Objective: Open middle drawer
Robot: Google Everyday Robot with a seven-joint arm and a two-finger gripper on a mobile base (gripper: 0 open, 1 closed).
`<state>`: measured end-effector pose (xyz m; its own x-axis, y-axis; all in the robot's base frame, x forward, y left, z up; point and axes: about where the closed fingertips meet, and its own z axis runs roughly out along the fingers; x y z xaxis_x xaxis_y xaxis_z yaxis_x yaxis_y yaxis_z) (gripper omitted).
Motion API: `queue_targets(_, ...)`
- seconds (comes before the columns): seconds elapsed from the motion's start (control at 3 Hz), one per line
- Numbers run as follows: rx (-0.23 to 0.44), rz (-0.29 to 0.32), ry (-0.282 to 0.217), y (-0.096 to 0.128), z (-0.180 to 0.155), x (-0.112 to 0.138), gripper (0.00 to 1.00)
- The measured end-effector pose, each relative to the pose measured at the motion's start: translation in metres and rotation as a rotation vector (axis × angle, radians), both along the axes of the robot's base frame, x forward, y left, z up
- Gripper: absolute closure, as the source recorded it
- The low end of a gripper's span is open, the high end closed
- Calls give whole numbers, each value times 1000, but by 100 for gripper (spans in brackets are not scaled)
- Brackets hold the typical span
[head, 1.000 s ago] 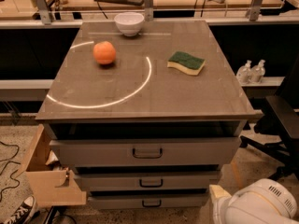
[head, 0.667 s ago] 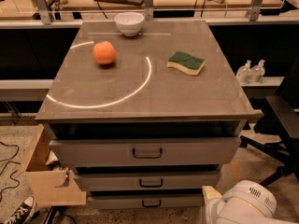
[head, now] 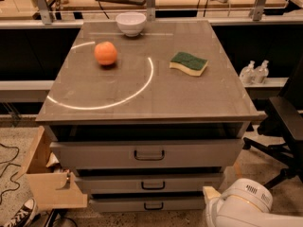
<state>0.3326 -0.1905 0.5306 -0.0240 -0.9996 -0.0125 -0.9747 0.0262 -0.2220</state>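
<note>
A grey metal cabinet with three stacked drawers fills the middle of the scene, viewed from the front and slightly above. The middle drawer [head: 189, 182] is the low, wide panel between the taller top drawer [head: 94, 154] and the narrower bottom drawer [head: 118, 204]. Its small dark loop handle [head: 153, 185] sits at the centre. The front looks pushed in, so the drawer appears shut.

An orange [head: 105, 53], a white bowl [head: 131, 22] at the far edge and a green sponge [head: 189, 63] to the right rest on the cabinet's top surface [head: 142, 96]. They lie where they were a second ago.

What has changed is the robot's white arm [head: 244, 205] at the near right corner. A second ago it sat closer to the right edge of the view. It has since slid left toward the cabinet and has barely moved in the last instant. The gripper [head: 211, 194] seems to be the pale tip at the arm's left end. It is low, near the right end of the drawer fronts, and to the right of and a little below the handle. Whether it is wide or narrow cannot be told.

This reads as the approach stage. No drawer has moved and the handle is untouched. The gripper likely needs to travel further left and rise a little to reach the handle.
</note>
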Motion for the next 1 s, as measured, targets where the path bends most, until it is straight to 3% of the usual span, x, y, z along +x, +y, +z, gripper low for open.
queue_targets(0.67, -9, -14, 45, 16, -50, 36, 0)
queue_targets(1.0, 9, 13, 57, 33, -70, 50, 0)
